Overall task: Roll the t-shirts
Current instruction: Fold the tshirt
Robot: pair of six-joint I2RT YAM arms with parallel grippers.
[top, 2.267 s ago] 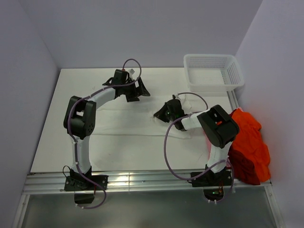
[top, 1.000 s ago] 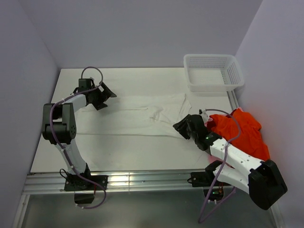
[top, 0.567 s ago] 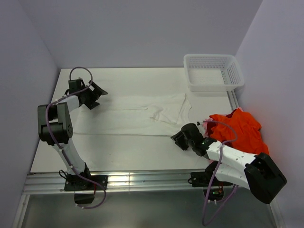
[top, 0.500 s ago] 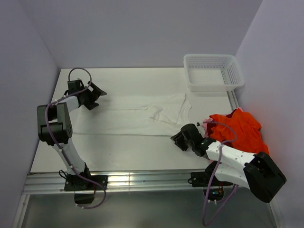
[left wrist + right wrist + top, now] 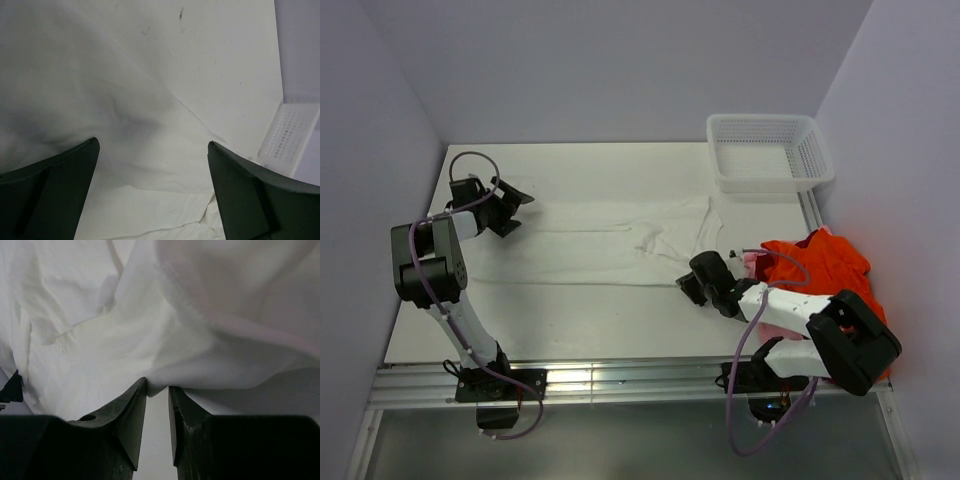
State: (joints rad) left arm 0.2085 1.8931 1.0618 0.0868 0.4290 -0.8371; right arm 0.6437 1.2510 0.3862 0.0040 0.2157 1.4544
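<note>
A white t-shirt (image 5: 610, 245) lies spread flat across the middle of the table. My left gripper (image 5: 506, 207) is open and empty, low over the shirt's far left corner; in the left wrist view its wide-apart fingers (image 5: 55, 185) frame white cloth (image 5: 150, 165). My right gripper (image 5: 688, 285) is at the shirt's near right corner. In the right wrist view its jaws (image 5: 157, 386) are nearly closed, closing on a fold of the white shirt (image 5: 165, 340) at the tips. A heap of orange-red t-shirts (image 5: 835, 275) lies at the table's right edge, beside the right arm.
A white mesh basket (image 5: 770, 150) stands at the back right corner; it also shows in the left wrist view (image 5: 292, 140). Purple-grey walls close in the left, back and right sides. A metal rail runs along the near edge.
My left gripper has moved left along the shirt's far edge to its left corner. My right gripper has moved from the shirt's middle to its near right corner and is closing on cloth there.
</note>
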